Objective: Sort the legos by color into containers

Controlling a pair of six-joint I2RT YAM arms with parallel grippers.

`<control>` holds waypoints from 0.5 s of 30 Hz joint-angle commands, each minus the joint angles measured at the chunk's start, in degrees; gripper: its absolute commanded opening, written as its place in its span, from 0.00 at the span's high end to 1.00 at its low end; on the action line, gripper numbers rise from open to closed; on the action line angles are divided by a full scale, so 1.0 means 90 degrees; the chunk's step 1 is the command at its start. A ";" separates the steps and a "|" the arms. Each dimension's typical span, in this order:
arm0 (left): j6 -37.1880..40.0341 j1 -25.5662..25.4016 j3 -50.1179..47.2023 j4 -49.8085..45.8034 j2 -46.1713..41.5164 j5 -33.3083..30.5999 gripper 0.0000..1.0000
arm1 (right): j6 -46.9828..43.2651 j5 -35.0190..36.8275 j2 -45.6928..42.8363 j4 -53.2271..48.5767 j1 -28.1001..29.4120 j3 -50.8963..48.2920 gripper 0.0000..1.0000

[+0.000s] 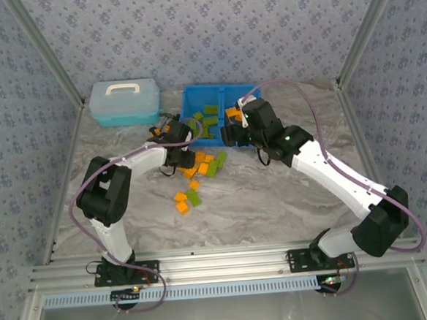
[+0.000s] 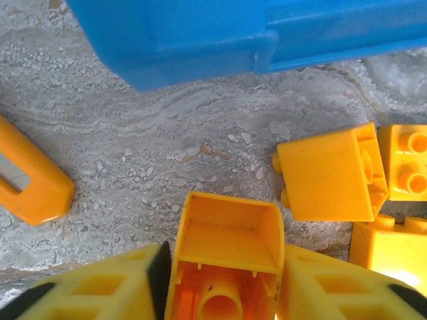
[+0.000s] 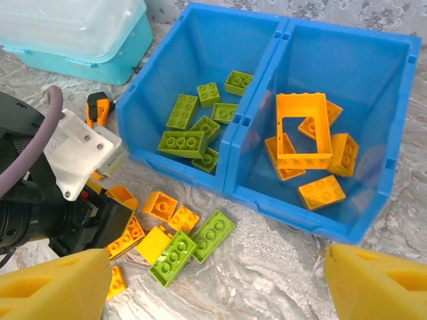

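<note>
1. The left gripper has its fingers pressed on both sides of one orange brick. The brick's hollow side faces the camera.
2. This brick looks light, hard and smooth. It will not squash, but it could slip or twist. Holding its flat sides near the middle looks best.
3. More orange bricks lie just beside it on the table.
4. The blue bin is near, just past them.
5. The right gripper is by the bin's front, its fingers wide apart with nothing between them.
6. In the bin, green bricks fill one side and orange pieces the other.
</note>
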 commanded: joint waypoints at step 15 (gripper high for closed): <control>-0.1185 -0.0884 0.0667 0.0709 -0.1928 -0.0007 0.67 | 0.0747 0.0721 -0.1190 0.0635 -0.0043 -0.0848 0.04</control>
